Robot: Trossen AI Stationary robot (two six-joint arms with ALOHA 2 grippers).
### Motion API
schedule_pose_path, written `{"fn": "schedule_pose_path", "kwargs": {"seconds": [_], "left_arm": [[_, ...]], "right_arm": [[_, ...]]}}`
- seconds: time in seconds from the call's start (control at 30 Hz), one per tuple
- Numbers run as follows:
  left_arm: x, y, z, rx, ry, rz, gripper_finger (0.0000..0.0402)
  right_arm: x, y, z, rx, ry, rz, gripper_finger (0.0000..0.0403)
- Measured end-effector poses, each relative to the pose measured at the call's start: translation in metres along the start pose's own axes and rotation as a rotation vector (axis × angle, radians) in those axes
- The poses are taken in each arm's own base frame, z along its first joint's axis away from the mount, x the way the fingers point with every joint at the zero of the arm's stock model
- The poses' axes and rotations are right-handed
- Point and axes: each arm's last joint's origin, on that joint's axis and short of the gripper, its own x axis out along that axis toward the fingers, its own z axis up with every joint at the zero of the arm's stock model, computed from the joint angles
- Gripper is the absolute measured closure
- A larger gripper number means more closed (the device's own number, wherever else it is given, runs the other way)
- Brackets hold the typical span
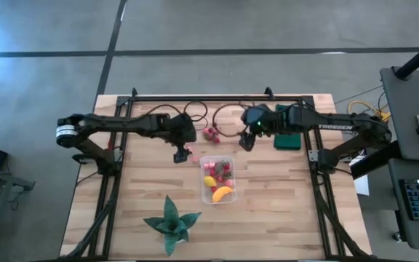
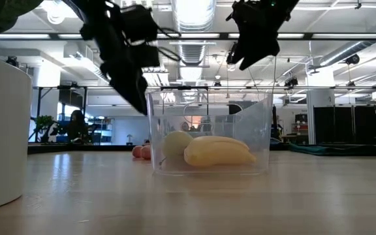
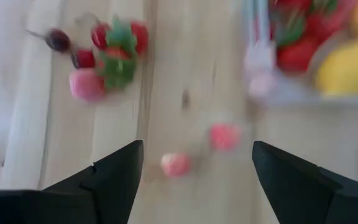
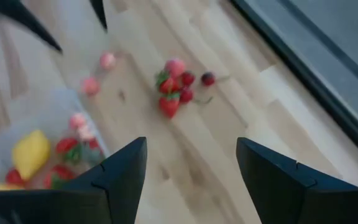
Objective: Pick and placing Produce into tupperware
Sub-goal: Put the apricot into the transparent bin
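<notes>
On pale wood planks, rounded clear plastic tupperware (image 1: 219, 180), left pincer (image 1: 181, 155) released, right pincer (image 1: 246, 141) released.

1 tupperware (image 1: 218, 180) – 1 banana (image 1: 223, 193), 1 lemon (image 1: 209, 181); 1 plant (image 1: 170, 223); 2 grippers.

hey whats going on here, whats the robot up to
Two robot arms are sorting toy produce into a clear tupperware. It already holds the banana, a lemon and several strawberries. The left gripper hangs open just beside the container, above two loose pink pieces on the table. The right gripper hovers open near a small pile of strawberries still outside. Neither holds anything.
</notes>
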Motion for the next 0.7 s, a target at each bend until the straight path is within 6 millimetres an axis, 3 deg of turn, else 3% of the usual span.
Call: {"fn": "schedule_pose_path", "kwargs": {"seconds": [0.2,0.4,0.7], "left_arm": [[0.025,0.01,-0.007,0.139,0.084,-0.012,0.0125],[0.05,0.011,-0.017,0.166,0.165,-0.063,0.0146],[0.056,0.017,-0.018,0.151,0.166,-0.058,0.016]], "right_arm": [[-0.001,-0.014,0.008,0.045,-0.025,-0.034,0.0163],[0.005,-0.026,0.012,0.146,-0.023,-0.057,0.0163],[0.043,-0.04,0.018,0.252,0.046,0.026,0.0163]]}}
